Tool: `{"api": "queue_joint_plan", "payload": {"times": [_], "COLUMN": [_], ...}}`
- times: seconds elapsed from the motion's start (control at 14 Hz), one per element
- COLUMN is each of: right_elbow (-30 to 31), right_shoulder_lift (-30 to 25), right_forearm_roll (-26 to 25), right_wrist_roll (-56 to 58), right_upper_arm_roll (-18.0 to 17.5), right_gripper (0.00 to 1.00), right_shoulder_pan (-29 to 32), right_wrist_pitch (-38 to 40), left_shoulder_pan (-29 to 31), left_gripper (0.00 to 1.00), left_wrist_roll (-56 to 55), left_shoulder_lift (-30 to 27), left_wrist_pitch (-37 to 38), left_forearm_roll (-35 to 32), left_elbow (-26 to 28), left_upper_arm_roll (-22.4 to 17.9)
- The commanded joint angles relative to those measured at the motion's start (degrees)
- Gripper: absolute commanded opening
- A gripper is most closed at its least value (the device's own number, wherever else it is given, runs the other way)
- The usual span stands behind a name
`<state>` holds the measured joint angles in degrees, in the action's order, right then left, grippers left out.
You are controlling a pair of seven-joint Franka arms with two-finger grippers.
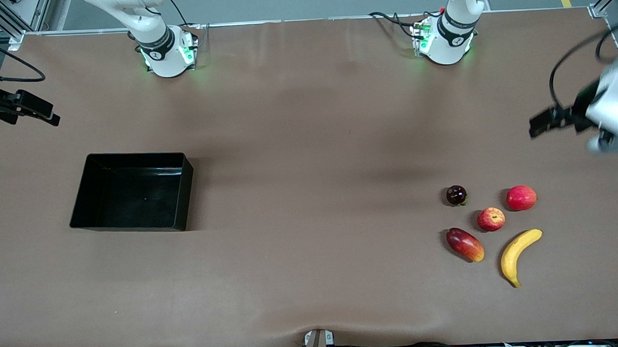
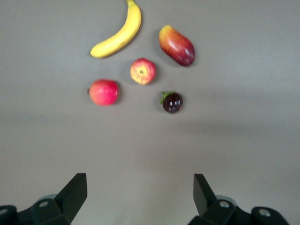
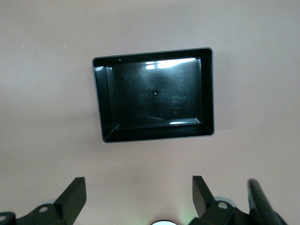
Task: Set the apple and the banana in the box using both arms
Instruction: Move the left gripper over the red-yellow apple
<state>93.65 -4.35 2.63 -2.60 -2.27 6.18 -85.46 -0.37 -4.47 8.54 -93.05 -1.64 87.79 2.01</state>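
Note:
The apple (image 1: 491,219), red with yellowish streaks, lies among the fruits at the left arm's end of the table. It also shows in the left wrist view (image 2: 143,71). The yellow banana (image 1: 519,255) (image 2: 117,37) lies beside it, nearer to the front camera. The black box (image 1: 184,198) stands empty toward the right arm's end and shows in the right wrist view (image 3: 208,93). My left gripper (image 1: 536,124) (image 2: 139,192) is open and empty, up over bare table clear of the fruits. My right gripper (image 1: 50,118) (image 3: 139,194) is open and empty, up over the table's edge clear of the box.
A smooth red round fruit (image 1: 521,197) (image 2: 103,92), an oblong red-and-yellow fruit (image 1: 465,244) (image 2: 176,45) and a small dark fruit (image 1: 456,194) (image 2: 172,101) lie close round the apple. Brown table cloth spans between the fruits and the box.

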Motion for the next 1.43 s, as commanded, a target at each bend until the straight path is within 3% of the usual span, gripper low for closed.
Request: {"api": "queue_joint_plan", "payload": {"times": [0.0, 0.29, 0.57, 0.93, 1.36], "right_elbow": [-1.0, -0.9, -0.9, -1.0, -0.9], "right_shoulder_lift": [0.7, 0.7, 0.7, 0.7, 0.7], "right_forearm_roll": [0.7, 0.7, 0.7, 0.7, 0.7], "right_wrist_roll": [-0.2, -0.3, -0.2, -0.2, -0.2], "right_upper_arm_roll": [-0.5, -0.5, -0.4, -0.5, -0.4], "right_gripper": [1.00, 1.00, 1.00, 1.00, 1.00], "right_shoulder_pan": [0.8, 0.8, 0.8, 0.8, 1.1], "right_wrist_pitch": [0.6, 0.6, 0.6, 0.6, 0.7], "left_shoulder_pan": [1.2, 1.5, 2.4, 4.6, 4.6], "left_gripper": [1.00, 1.00, 1.00, 1.00, 1.00], "left_wrist_roll": [2.8, 7.3, 9.1, 12.2, 12.1], "left_shoulder_lift": [6.5, 11.5, 19.1, 24.8, 27.8], "left_wrist_pitch": [-5.7, -24.9, -34.2, -39.5, -40.5], "left_forearm_roll": [-0.8, -1.0, -1.1, -0.8, 0.8], "left_elbow": [-0.2, 9.7, 10.8, 10.7, 9.9], "left_upper_arm_roll": [0.2, 0.2, 0.1, 0.3, 0.3]}}
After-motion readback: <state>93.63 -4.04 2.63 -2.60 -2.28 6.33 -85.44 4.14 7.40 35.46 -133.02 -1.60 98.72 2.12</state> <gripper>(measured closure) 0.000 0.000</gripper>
